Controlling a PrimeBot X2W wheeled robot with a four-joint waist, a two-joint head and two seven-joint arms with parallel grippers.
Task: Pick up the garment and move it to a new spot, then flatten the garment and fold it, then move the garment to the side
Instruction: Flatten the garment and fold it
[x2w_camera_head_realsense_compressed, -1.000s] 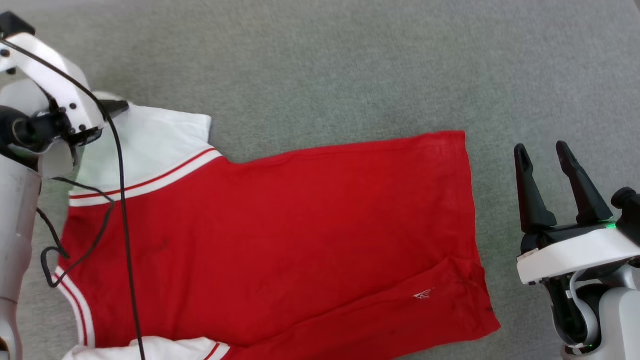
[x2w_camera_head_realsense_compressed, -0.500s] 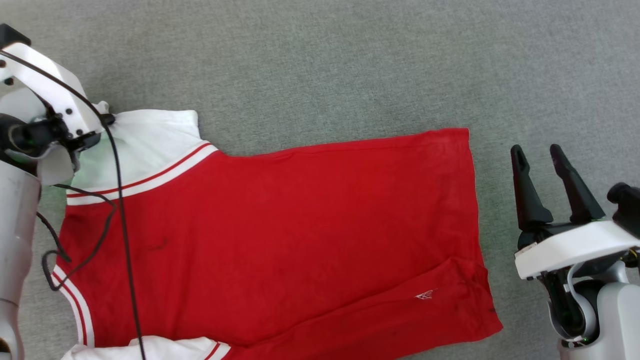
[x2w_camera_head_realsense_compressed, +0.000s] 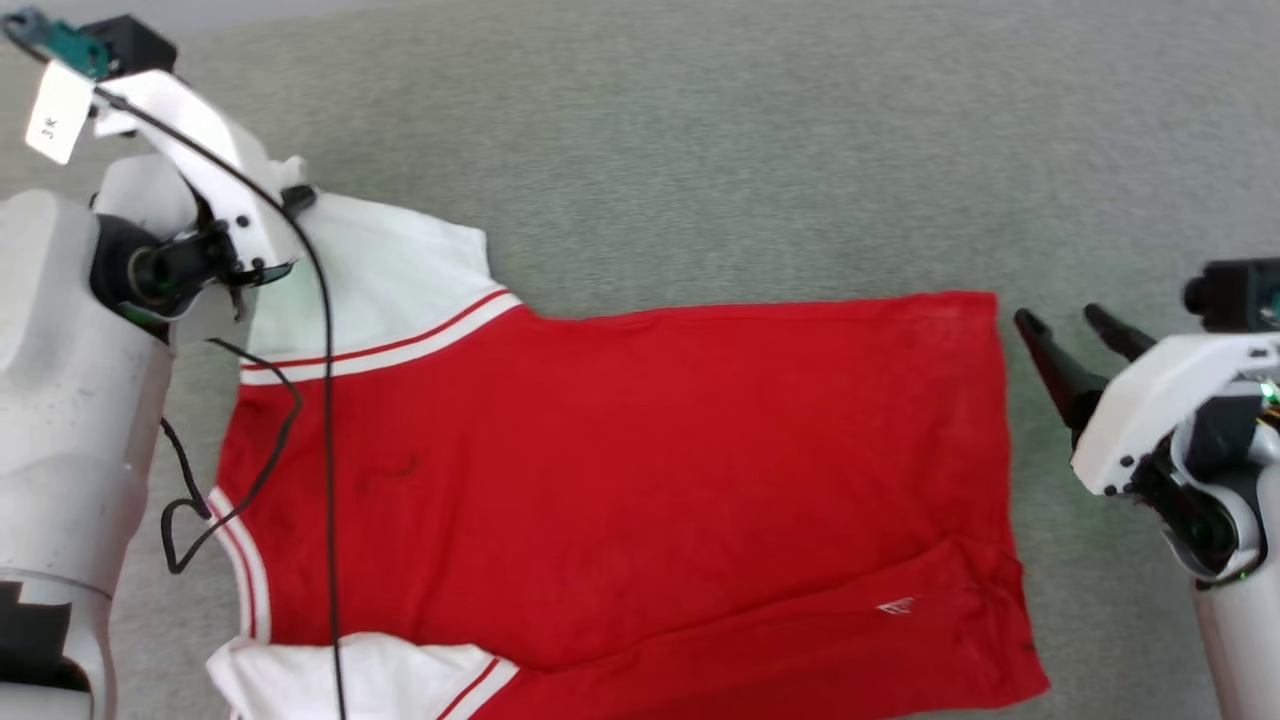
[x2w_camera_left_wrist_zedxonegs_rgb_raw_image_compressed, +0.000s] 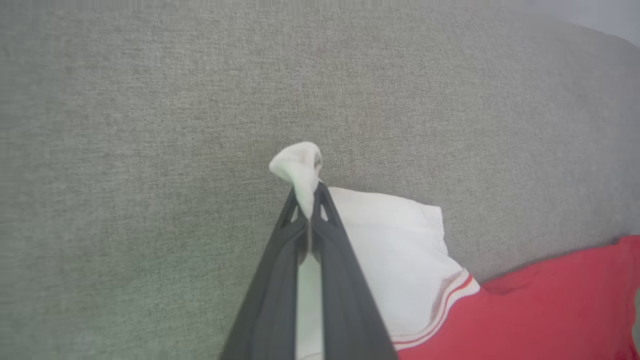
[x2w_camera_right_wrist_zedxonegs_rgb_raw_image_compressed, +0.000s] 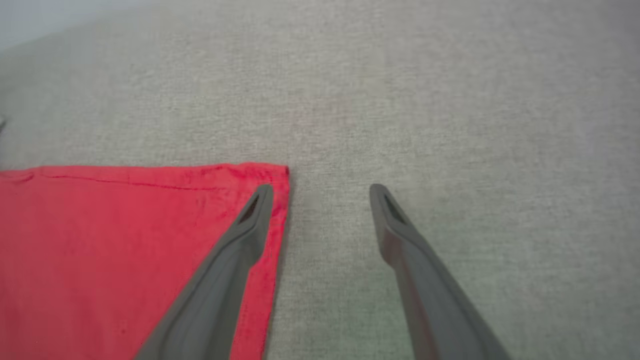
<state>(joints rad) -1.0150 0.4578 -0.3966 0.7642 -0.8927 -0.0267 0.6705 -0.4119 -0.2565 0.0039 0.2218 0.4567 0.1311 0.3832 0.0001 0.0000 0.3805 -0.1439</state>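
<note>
Surface: a counter (x2w_camera_head_realsense_compressed: 720, 140) covered in grey woven cloth, with its far edge showing against a pale background in both wrist views.

Item: the garment (x2w_camera_head_realsense_compressed: 620, 470) lies spread on the counter with its red body mostly flat. It has white sleeves with red-and-white striped trim, and a small white mark near the hem. A diagonal crease crosses the lower hem corner.

Left pincer (x2w_camera_left_wrist_zedxonegs_rgb_raw_image_compressed: 310, 200): clamped narrow on the tip of the far white sleeve, with a bunch of cloth poking past the fingertips.

Right pincer (x2w_camera_right_wrist_zedxonegs_rgb_raw_image_compressed: 321, 192): spread wide and holding nothing, at the far hem corner. One finger overlaps the red edge; the other is over bare counter.

A black cable (x2w_camera_head_realsense_compressed: 325, 400) hangs across the shoulder area.
</note>
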